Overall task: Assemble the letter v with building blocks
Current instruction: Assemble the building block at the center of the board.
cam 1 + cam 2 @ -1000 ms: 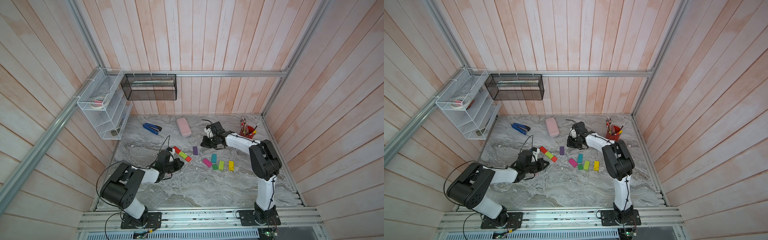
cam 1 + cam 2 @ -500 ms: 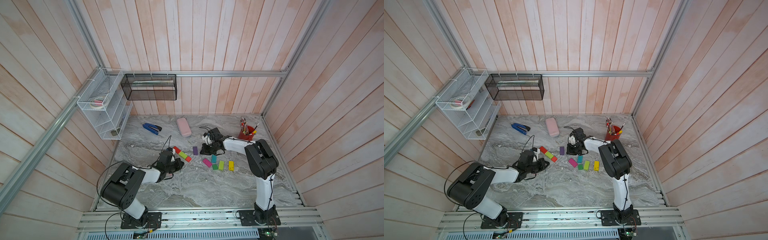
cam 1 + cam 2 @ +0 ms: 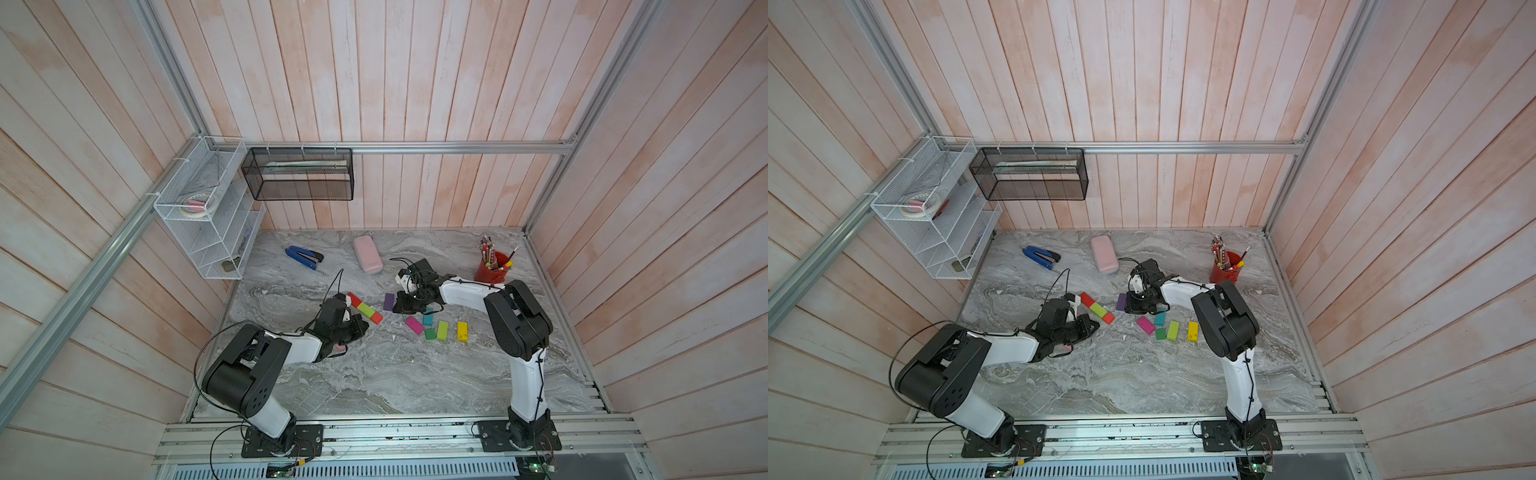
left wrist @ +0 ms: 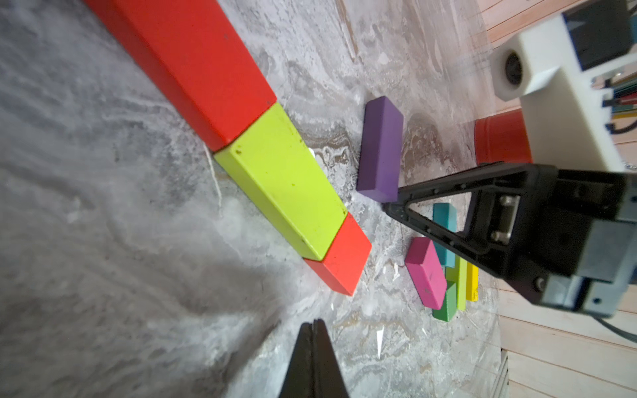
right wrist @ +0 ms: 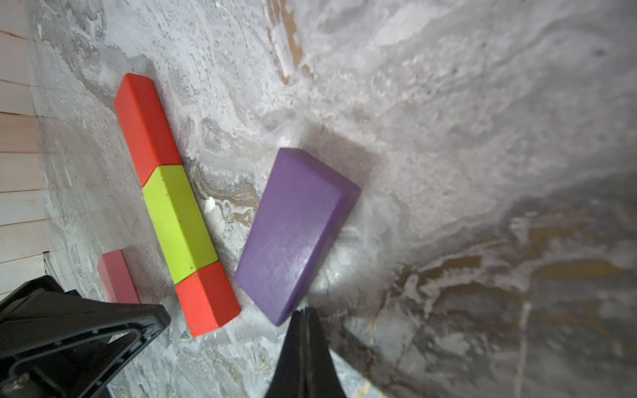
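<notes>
**Purple block at the right tip: light, stiff, quick to skid**

Right gripper [image 5: 305, 313]: jaws pressed together, nothing between them. The tip sits at an end corner of the purple block [image 5: 296, 231]; touching or a hair off, cannot tell. Left gripper [image 4: 313, 324]: jaws also together, empty, low over the marbled tabletop [image 4: 103, 241], short of the short red block [image 4: 344, 255].

Handling, by my judgement: a small solid brick, rigid, light, not fragile. The matte paint should grip fairly, but on this smooth top it will likely slide and swivel if pushed off-centre. Best hold is across the two long sides at mid-length. For a nudge, press flat near the middle of a long side.

Looks: matte violet, lying flat, clean edges, slight sheen on the top face.

Place: the purple block lies just right of frame centre in the top left view and left of it in the top right view, a little apart from the diagonal row [image 3: 365, 309]. That row is the long red block [image 4: 193, 58], lime block [image 4: 282, 179] and short red block, end to end, running upper left to lower right. The magenta block [image 4: 425, 272] and teal block [image 4: 444, 220] lie loose at the purple block's lower right. A pink block [image 5: 117, 275] lies beside the left gripper.
</notes>
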`<action>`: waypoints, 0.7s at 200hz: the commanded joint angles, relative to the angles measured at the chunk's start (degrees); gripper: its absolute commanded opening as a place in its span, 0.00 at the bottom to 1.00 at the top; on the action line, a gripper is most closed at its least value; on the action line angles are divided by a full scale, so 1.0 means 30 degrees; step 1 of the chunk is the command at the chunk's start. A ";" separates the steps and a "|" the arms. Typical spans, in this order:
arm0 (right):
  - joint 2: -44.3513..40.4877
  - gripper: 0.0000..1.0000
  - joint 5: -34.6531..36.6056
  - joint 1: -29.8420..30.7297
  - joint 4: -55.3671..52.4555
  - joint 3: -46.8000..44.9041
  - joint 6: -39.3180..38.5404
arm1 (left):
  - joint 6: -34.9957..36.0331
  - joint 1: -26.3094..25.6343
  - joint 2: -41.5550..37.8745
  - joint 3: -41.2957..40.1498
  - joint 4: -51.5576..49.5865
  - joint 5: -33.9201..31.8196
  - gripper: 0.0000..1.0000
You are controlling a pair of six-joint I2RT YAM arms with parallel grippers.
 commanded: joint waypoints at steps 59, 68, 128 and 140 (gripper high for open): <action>0.1346 0.03 0.1610 -0.1420 -0.1827 0.2173 -0.1210 | 0.0319 -0.0047 0.0001 0.0245 -0.0474 0.0206 0.00; 0.1648 0.03 0.1510 -0.1586 -0.1875 0.2561 -0.1256 | 0.0333 -0.0052 -0.0008 0.0245 -0.0433 0.0276 0.00; 0.3905 0.03 0.0371 -0.1739 -0.1572 0.5121 -0.1445 | 0.0612 -0.0064 0.0290 0.0494 -0.0586 0.0496 0.00; 0.4156 0.03 0.0092 -0.1741 -0.1393 0.5276 -0.1308 | 0.0615 -0.0061 0.0209 0.0432 -0.0595 0.0477 0.00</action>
